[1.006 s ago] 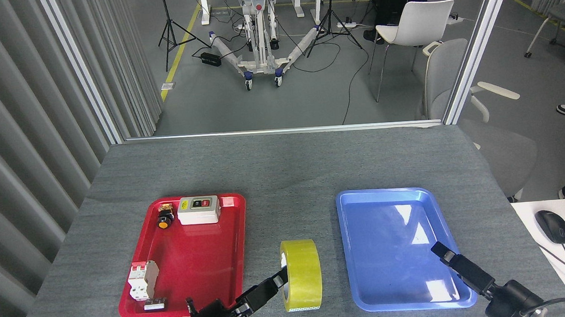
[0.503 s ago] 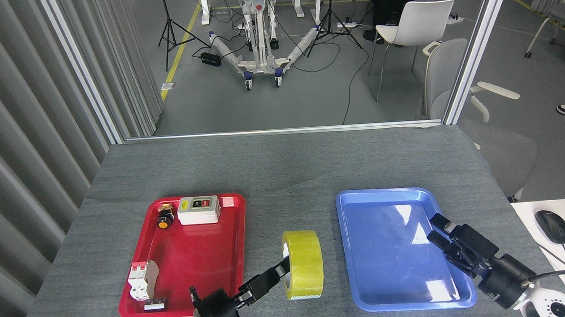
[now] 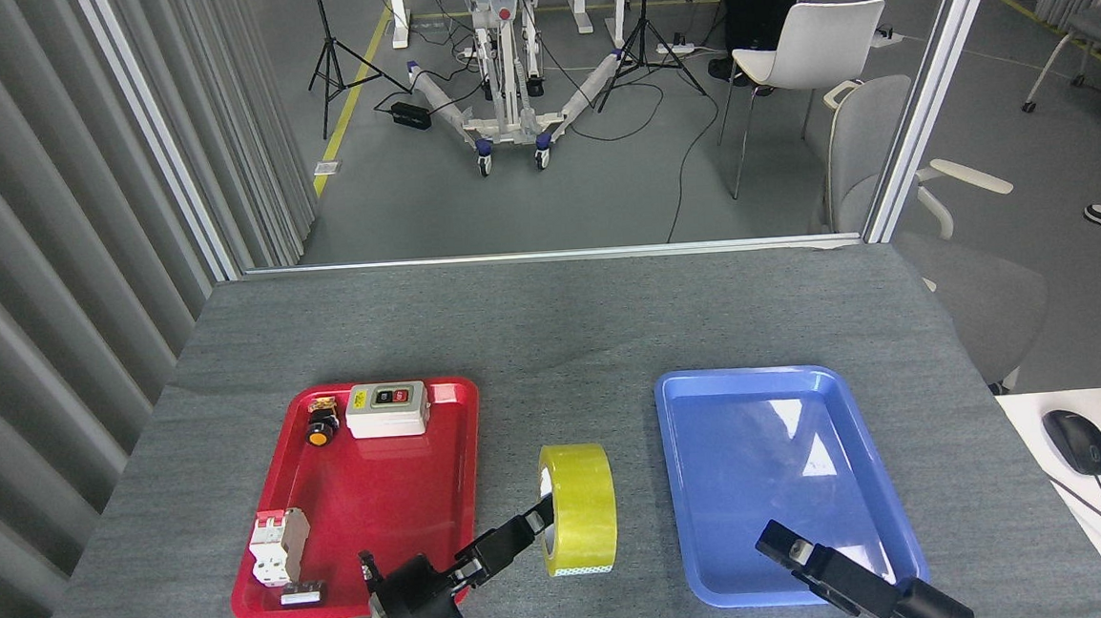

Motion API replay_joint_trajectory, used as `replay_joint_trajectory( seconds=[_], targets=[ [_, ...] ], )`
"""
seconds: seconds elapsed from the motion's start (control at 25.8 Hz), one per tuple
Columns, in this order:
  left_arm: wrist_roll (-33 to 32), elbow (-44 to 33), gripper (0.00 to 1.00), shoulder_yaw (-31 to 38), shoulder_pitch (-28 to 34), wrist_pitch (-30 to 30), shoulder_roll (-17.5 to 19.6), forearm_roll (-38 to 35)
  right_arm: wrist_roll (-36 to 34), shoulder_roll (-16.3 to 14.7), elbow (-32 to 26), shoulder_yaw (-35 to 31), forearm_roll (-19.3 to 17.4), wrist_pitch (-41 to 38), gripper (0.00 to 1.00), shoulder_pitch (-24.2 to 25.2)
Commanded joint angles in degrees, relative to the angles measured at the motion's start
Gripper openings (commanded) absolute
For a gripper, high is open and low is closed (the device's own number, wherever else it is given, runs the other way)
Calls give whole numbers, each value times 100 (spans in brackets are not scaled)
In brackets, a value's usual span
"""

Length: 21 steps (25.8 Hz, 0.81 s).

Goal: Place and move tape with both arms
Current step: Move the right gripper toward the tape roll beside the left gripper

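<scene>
The tape [image 3: 584, 508], a wide yellow roll with a white core, is held on edge in the air above the grey table [image 3: 553, 347], between the two trays. My left gripper [image 3: 544, 515] comes in from the bottom left. One black finger reaches into the roll's core, the other is hidden by the tape, and the grip looks shut on the roll's wall. My right gripper [image 3: 781, 541] hovers well above the near part of the blue tray [image 3: 709, 404], well right of the tape and holding nothing. It shows as one dark bar, so its opening is unclear.
The red tray [image 3: 462, 419] on the left holds a grey switch box [image 3: 387, 410], a yellow push button [image 3: 320, 428], a white circuit breaker [image 3: 278, 545] and a small black part [image 3: 302, 593]. A mouse [image 3: 1077, 441] lies on a white desk at the right.
The tape and my left gripper shifted a little left and away from me. My right arm drew back and leftward, from the blue tray's right side to its near edge.
</scene>
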Motion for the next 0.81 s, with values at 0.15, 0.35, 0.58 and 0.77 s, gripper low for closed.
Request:
replay_joint_trajectory(
  seconds=[0.15,0.35,0.58,0.77],
  targets=[
    [-2,16,5,23,-10,-12,17,-9,77,-699,-6,1940,-397,-200,100,-477],
    [-2,7,6,23,7,-21,17,-9,-55,-840,11,2099,-995,-508,100,-653],
    [-2,-19,6,23,7,-21,8,-9,-292,-638,126,2116,-801,-499,100,-1075],
    [-2,-37,6,32,-2,-21,17,-9,-503,-515,134,2186,499,-596,100,-1189]
  ],
)
